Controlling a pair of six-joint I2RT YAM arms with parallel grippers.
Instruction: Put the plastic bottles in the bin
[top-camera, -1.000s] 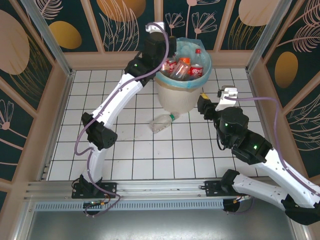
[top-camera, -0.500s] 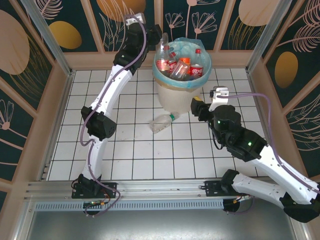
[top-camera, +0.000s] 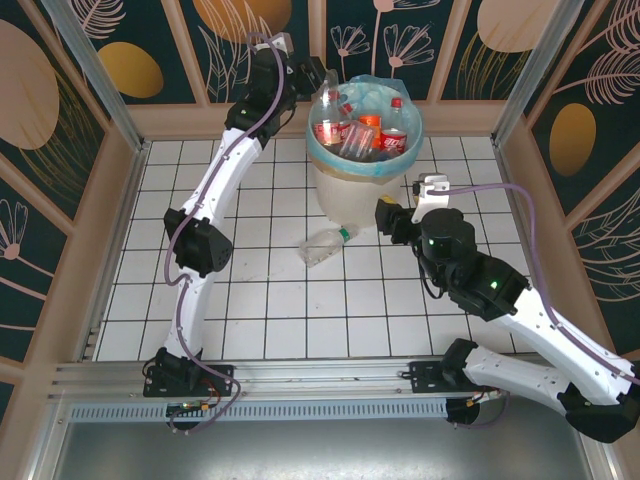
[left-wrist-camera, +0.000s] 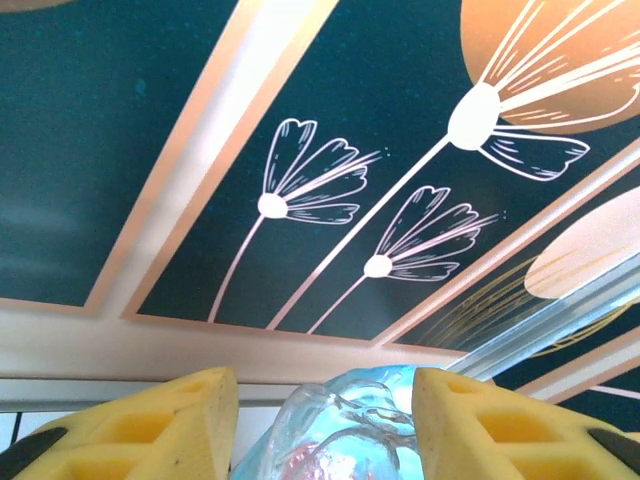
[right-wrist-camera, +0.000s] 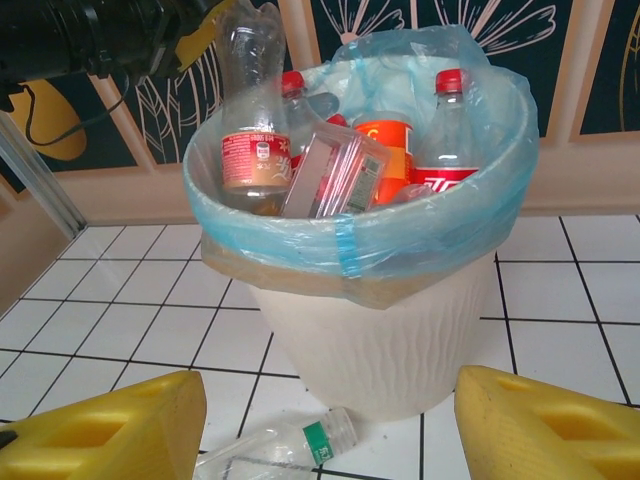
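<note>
Top external view, logged outward from the bin (top-camera: 350, 200), left to right. Item: left gripper (top-camera: 318, 76), one, raised above and just left of the bin's rim. On its wrist camera I read both yellow fingers (left-wrist-camera: 190, 425) part open, with crumpled clear plastic showing between them and touching neither, so I judge it holds nothing. Item: plastic bottles inside the bin, five that I can count. These are a crumpled clear bottle (right-wrist-camera: 250, 100) with a red label standing tall against the left rim, a red-capped bottle (right-wrist-camera: 292, 85) just behind it, a flattened clear bottle (right-wrist-camera: 335, 170) at the centre, an orange bottle (right-wrist-camera: 385, 140) right of that, and a red-labelled bottle (right-wrist-camera: 443, 130) with a red cap against the right rim. Any lower down are hidden by these and by the blue-green liner (right-wrist-camera: 440, 235). Item: loose bottle (top-camera: 325, 245), one, clear with a green band, lying on its side on the white tiled floor (top-camera: 250, 300) just in front of the bin's foot, towards its left. Item: right gripper (top-camera: 385, 215), one, low at the front-right of the bin's foot, fingers part open, empty, facing the bin's wall. Status, my judgement: task nearly complete, with one bottle yet to go in, and the right gripper is the nearer to it.
</note>
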